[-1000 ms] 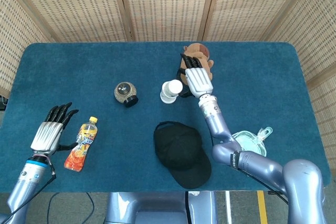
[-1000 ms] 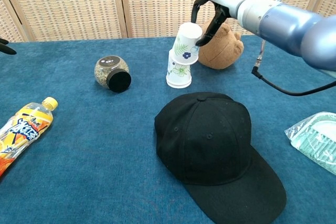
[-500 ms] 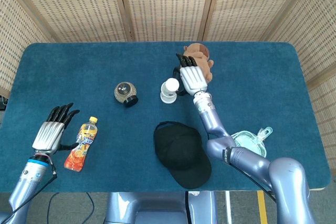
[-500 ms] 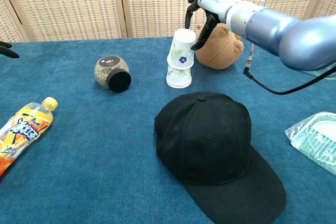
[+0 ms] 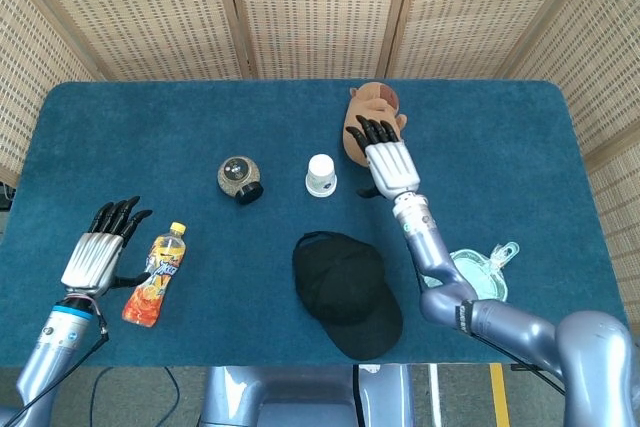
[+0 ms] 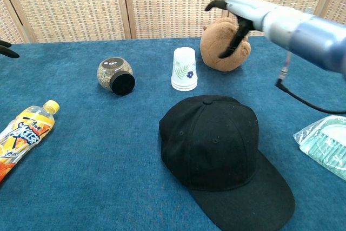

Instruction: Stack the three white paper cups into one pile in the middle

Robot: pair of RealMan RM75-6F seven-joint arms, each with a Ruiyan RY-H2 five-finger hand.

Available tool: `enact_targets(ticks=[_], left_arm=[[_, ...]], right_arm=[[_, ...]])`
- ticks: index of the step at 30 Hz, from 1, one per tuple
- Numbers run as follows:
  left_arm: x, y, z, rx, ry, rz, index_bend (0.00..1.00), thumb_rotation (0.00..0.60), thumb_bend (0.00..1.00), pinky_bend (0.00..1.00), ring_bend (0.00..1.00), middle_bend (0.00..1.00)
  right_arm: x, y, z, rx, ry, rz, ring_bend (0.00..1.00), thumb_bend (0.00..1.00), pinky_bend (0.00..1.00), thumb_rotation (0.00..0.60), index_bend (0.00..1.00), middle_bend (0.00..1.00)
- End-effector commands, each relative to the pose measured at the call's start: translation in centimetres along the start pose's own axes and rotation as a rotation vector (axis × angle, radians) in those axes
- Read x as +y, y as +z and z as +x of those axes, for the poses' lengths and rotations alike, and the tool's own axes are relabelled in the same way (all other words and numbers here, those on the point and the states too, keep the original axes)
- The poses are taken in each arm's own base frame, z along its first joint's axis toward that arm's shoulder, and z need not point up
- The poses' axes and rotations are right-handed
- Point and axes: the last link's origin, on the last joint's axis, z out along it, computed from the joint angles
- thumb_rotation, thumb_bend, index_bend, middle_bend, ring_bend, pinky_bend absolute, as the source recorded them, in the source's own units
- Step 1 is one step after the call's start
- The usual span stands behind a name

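I note the top cup, tilted and half-seated a second ago, has dropped fully home: the cup stack (image 6: 184, 69) now stands nested mid-desk, mouths down, long axis vertical. My right robot hand (image 6: 238, 12) has let go and drawn back over the plush toy (image 6: 223, 41), fingers spread, holding nothing. Left robot hand (image 5: 97, 252) rests released beside the juice bottle (image 5: 156, 276). I judge stacking complete.
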Motion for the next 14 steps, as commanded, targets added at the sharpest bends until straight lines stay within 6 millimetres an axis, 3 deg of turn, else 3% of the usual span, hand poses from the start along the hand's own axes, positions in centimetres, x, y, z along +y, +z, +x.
enact_targets(ticks=[1, 4, 8, 14], left_arm=[[-0.1, 0.0, -0.1, 0.001, -0.001, 0.001, 0.13, 0.600, 0.06, 0.00, 0.00, 0.00], [-0.8, 0.0, -0.3, 0.011, 0.019, 0.026, 0.10, 0.600, 0.06, 0.00, 0.00, 0.00], [-1.5, -0.4, -0.6, 0.013, 0.027, 0.054, 0.04, 0.600, 0.06, 0.00, 0.00, 0.00], [-2.3, -1.9, -0.8, 0.016, 0.037, 0.078, 0.02, 0.600, 0.06, 0.00, 0.00, 0.00]], right_arm=[[3.1, -3.9, 0.4, 0.049, -0.070, -0.018, 0.00, 0.17, 0.00, 0.600, 0.11, 0.00], [7.4, -9.5, 0.0, 0.081, -0.157, -0.074, 0.00, 0.17, 0.00, 0.600, 0.08, 0.00], [10.4, -13.8, 0.1, 0.082, -0.175, -0.135, 0.00, 0.16, 0.00, 0.600, 0.05, 0.00], [13.1, -18.7, 1.0, 0.094, -0.145, -0.181, 0.00, 0.16, 0.00, 0.600, 0.04, 0.00]])
